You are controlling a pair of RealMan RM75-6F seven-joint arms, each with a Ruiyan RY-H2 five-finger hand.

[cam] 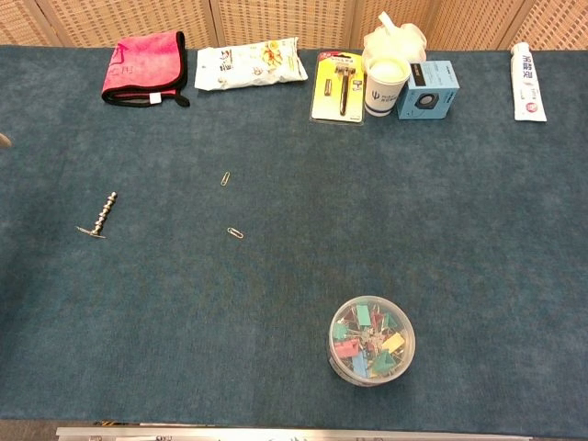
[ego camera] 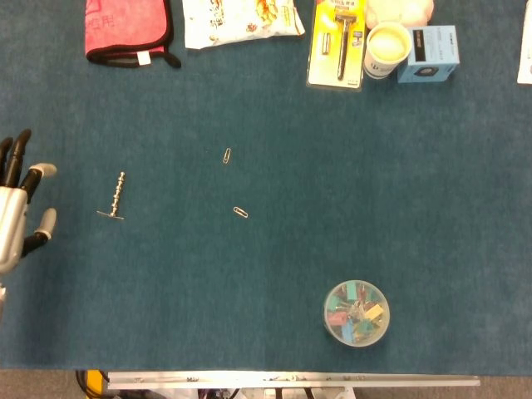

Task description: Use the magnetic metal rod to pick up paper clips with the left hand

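The magnetic metal rod [ego camera: 114,198] [cam: 100,216] lies flat on the blue cloth at the left, with a paper clip at its near end. Two loose paper clips lie further right: one [ego camera: 227,155] [cam: 225,179] farther back, the other [ego camera: 240,212] [cam: 236,232] nearer. My left hand [ego camera: 18,214] shows at the left edge of the head view, open, fingers spread, holding nothing, well left of the rod. Only a fingertip [cam: 4,140] shows at the chest view's left edge. The right hand is out of both views.
A clear tub of coloured binder clips [ego camera: 356,312] [cam: 371,339] stands near the front. Along the back edge lie a pink cloth [ego camera: 129,29], a snack bag [ego camera: 239,20], a razor pack [ego camera: 337,43], a cup [ego camera: 386,48], a blue box [ego camera: 427,53] and a tube [cam: 527,70].
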